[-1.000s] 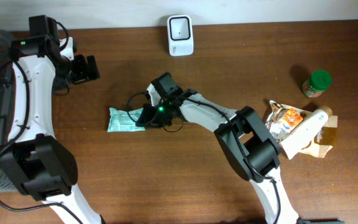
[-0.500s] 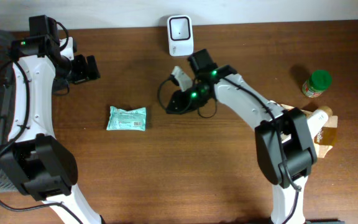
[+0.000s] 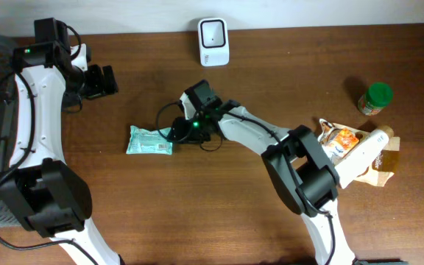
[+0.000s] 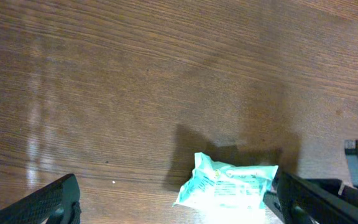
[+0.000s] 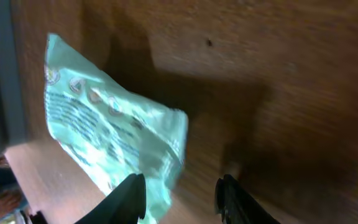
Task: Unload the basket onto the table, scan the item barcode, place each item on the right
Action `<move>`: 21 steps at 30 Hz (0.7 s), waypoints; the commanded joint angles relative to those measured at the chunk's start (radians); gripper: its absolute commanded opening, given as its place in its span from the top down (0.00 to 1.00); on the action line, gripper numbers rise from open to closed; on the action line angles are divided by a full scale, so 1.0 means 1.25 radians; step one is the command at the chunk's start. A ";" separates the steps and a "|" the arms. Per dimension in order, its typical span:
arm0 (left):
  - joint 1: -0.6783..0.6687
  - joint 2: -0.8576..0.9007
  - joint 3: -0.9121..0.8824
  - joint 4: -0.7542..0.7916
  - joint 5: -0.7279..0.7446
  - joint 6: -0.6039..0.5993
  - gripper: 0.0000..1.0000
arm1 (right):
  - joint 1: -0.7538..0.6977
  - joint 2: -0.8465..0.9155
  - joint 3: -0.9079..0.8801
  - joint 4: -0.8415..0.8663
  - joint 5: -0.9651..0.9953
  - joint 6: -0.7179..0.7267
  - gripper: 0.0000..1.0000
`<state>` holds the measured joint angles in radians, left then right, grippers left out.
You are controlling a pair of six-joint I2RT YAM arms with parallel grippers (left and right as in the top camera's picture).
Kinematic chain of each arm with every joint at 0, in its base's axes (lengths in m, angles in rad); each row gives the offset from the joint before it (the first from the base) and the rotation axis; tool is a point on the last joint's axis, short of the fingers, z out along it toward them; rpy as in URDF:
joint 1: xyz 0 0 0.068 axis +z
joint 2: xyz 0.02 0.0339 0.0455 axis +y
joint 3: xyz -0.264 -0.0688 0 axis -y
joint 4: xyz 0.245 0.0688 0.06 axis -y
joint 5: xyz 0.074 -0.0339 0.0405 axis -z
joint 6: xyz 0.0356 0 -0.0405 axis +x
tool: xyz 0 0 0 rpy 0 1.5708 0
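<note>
The table (image 3: 219, 213) is dark brown wood with a fine straight grain and a dull sheen. At 12 o'clock on it stands the scanner (image 3: 213, 42), a small white plastic block with rounded corners and a dark window in its face. At about 3 o'clock sit a jar (image 3: 375, 99) with a round green lid and a heap of crumpled snack bags (image 3: 355, 151) in orange, white and tan.

The packet (image 3: 150, 139) lies flat on the wood, toward 9 o'clock from the table's middle and toward 7 o'clock from the scanner. It is a flat, pillow-shaped rectangle of thin mint-green film, glossy and wrinkled, with crimped short ends. Rows of darker green print run along it, and the right wrist view, which is blurred, shows small round marks near one long edge. A pale patch sits at its corner nearest the right arm, too small to read.

The right gripper (image 5: 180, 199) is at the packet's 3 o'clock end. Its black fingers stand partly apart with bare wood between them, and the packet's corner reaches just beside one finger without being pinched. The left gripper (image 3: 103, 81) hangs toward 10 o'clock, well apart from the packet, jaws spread wide and empty.
</note>
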<state>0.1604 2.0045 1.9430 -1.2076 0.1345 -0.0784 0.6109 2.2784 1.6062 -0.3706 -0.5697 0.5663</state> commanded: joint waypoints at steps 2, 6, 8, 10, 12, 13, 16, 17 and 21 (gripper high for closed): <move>0.005 -0.014 0.002 -0.019 0.010 0.003 0.01 | 0.005 0.054 0.002 0.110 -0.069 0.068 0.60; 0.005 -0.014 0.002 -0.047 0.037 0.004 0.01 | 0.014 0.082 0.002 0.177 -0.098 0.084 0.59; 0.004 -0.014 -0.006 -0.043 0.037 0.003 0.01 | 0.020 0.100 0.002 0.185 -0.098 0.084 0.61; -0.001 -0.013 -0.031 -0.031 0.037 0.003 0.01 | 0.020 0.110 0.002 0.183 -0.098 0.083 0.78; -0.010 -0.013 -0.059 -0.017 0.037 0.003 0.01 | 0.019 0.109 0.002 0.183 -0.102 0.074 0.90; -0.011 -0.013 -0.065 -0.013 0.037 0.003 0.01 | 0.017 0.109 0.002 0.183 -0.109 0.074 0.94; -0.013 -0.013 -0.074 -0.008 0.039 0.003 0.01 | -0.019 0.083 0.002 0.119 -0.162 -0.001 0.96; -0.016 -0.014 -0.074 -0.008 0.049 0.003 0.01 | -0.038 0.057 0.002 0.072 -0.161 -0.047 0.96; -0.043 -0.013 -0.074 -0.003 0.057 0.003 0.01 | -0.129 -0.071 0.002 -0.182 -0.065 -0.200 0.96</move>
<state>0.1341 2.0045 1.8622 -1.2129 0.1802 -0.0784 0.5194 2.3070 1.6112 -0.5179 -0.7437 0.4603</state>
